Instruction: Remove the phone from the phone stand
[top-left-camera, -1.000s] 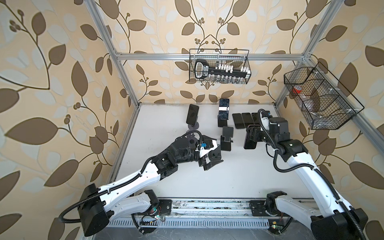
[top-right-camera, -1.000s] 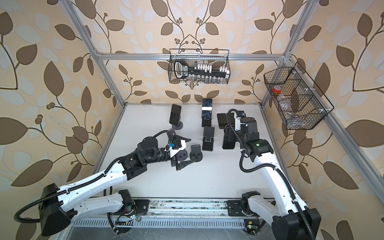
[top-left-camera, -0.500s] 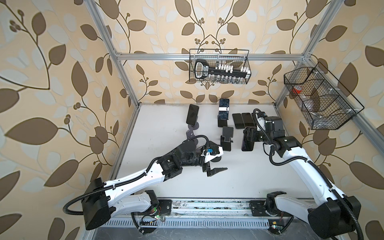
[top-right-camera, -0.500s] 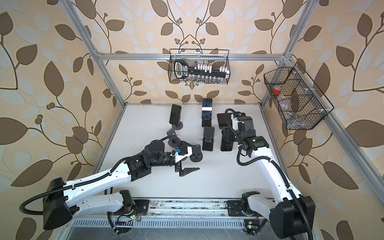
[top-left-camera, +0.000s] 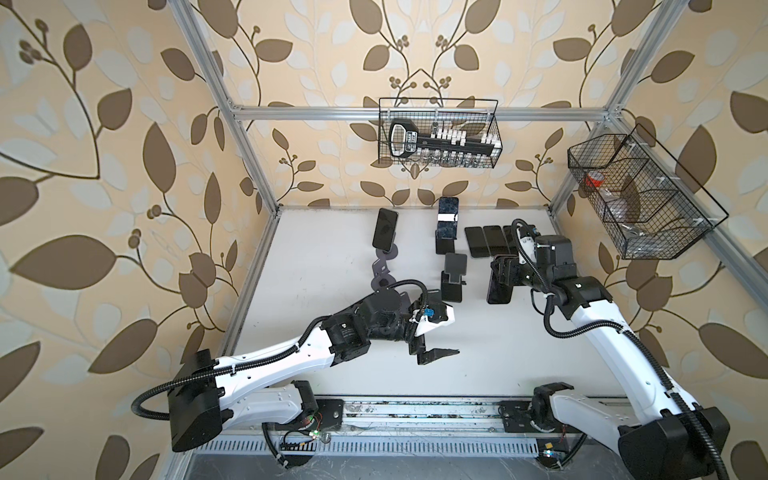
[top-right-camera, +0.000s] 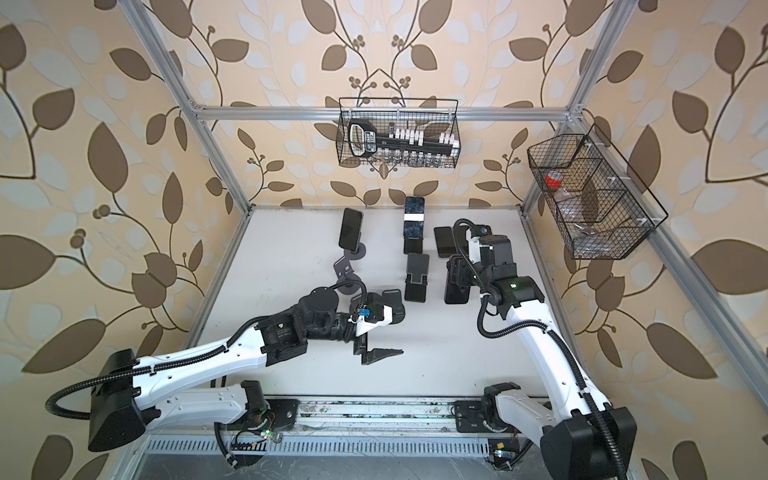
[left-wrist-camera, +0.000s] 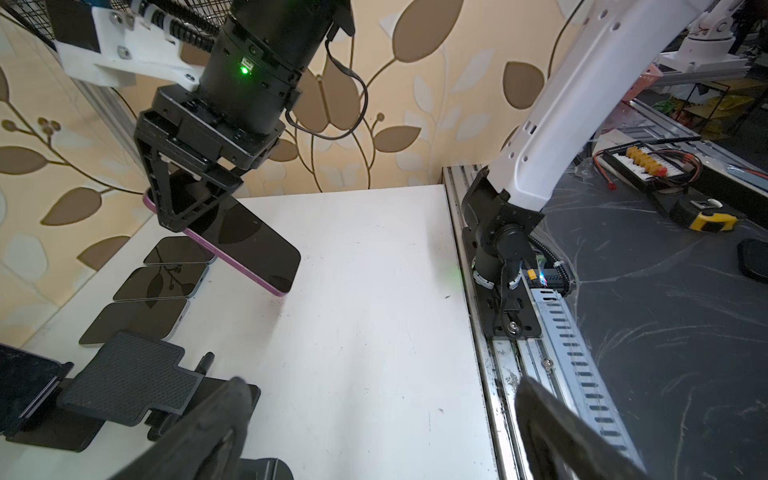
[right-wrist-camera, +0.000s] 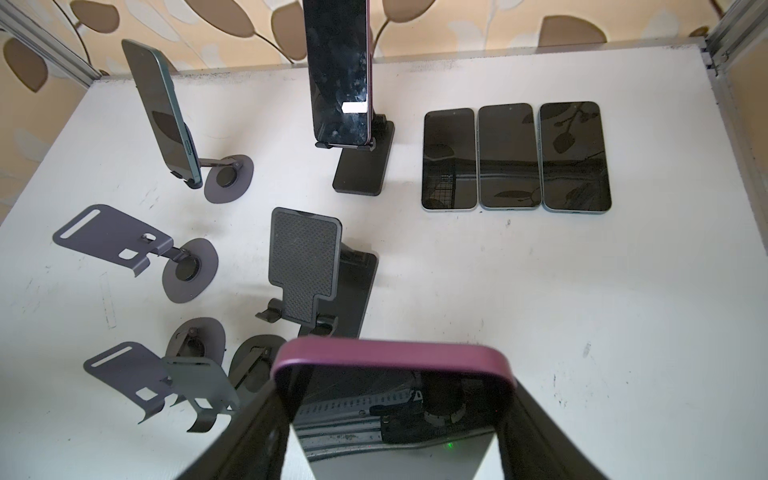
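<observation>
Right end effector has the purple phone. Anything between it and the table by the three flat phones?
Nothing visible. The purple phone, tilted in the right end effector, has only bare table below it; the three flat phones and nearest empty stand sit apart.

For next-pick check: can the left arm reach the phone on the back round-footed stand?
Probably yes: its end effector is open and empty; only empty stands lie between it and that phone.

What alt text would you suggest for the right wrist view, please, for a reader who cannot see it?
A purple-edged phone, clamped in the jaws of the right gripper, fills the foreground. Beyond it on the white table, three dark phones lie flat side by side, two more phones rest on stands, and several other stands are empty.
</observation>
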